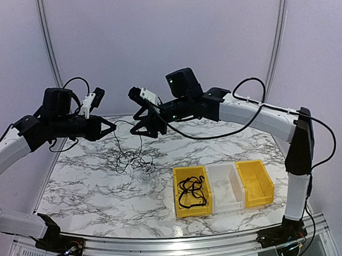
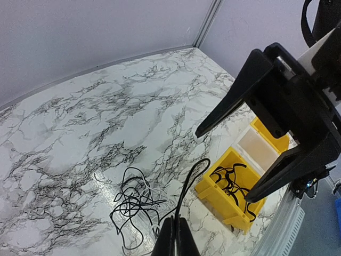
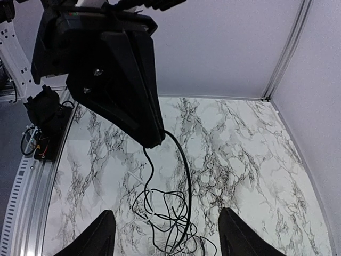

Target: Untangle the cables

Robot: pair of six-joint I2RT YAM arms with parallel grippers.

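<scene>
Above the table (image 1: 77, 190), the two grippers hang in mid-air facing each other, near but apart. The left gripper (image 1: 112, 126) has its jaws pressed together on a black cable (image 2: 184, 188), pinching it at the very tips. From the pinch the cable drops in a loose curve to the tangle (image 1: 136, 161), which lies on the marble below and between the grippers. The right gripper (image 1: 134, 124) has its jaws spread wide with a loop of the black cable between them. In its wrist view the tangle shows on the table beneath the gap, and the left gripper's tips point toward the camera with the cable hanging off them.

The tangle is a small heap of thin black loops with at least one white strand (image 2: 155, 198) running through it. Most of it rests flat on the table, and only the pinched cable rises clear.

Right of the tangle stand three bins in a row, side walls touching. The yellow bin (image 1: 177, 191), nearest the tangle, holds a coiled cable (image 1: 191, 191), black and lying loose inside. Next comes the clear bin (image 1: 226, 204), which is empty, then the end bin (image 1: 264, 183), also yellow.
</scene>
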